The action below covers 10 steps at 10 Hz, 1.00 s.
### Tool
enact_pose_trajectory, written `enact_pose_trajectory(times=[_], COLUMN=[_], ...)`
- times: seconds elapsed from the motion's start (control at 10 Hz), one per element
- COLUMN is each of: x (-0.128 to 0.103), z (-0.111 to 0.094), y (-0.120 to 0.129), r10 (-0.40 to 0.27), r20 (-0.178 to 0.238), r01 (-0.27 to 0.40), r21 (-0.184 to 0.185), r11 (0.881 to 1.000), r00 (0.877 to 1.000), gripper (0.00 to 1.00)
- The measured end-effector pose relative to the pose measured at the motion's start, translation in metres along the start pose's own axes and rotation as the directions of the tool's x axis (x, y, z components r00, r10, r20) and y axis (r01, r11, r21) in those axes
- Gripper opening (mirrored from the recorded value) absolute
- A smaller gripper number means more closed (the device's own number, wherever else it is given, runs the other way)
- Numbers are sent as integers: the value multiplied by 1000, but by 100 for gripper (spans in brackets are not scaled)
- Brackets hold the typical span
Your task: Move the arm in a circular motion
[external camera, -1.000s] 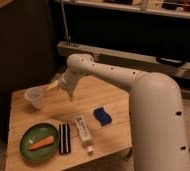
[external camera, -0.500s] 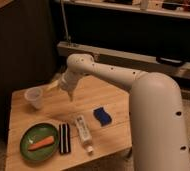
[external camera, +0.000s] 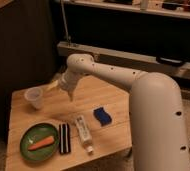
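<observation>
Nearest, at the near left of the pale wooden table (external camera: 115, 136), lies a round green plate (external camera: 25, 149) with an orange carrot (external camera: 42, 143) lying on it. Just right of the plate lies a flat black bar (external camera: 64, 138), then a white tube (external camera: 82, 131) with its capped end towards the near edge. A little farther right lies a blue sponge (external camera: 103, 116) with rounded sides, apart from the tube.

The arm (external camera: 153, 110) rises at the near right as a thick, glossy white rounded tube with small dark dots. It runs left and away over the table, narrows to an elbow, then bends down to the left.

The gripper (external camera: 53, 86), beige and tapered, sits over the far left of the table. It points mostly down at the table, with a translucent plastic cup (external camera: 34, 97) to its left, standing upright just beside it. Gripper state: spread. Contact with the cup: none.

Beyond the table, a pale metal rail (external camera: 118, 54) runs across a dark backdrop.
</observation>
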Motion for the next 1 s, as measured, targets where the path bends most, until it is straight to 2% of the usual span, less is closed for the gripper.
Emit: enact_pose_trajectory(times=[0.7,1.0], x=[3,31], z=[-1,-20], y=[0,13], r10=[0,23], r20=[-3,-57], r01=[0,-24], r21=[-2,-11], r11=[1000,1000], r00=[1000,998], gripper=[80,80])
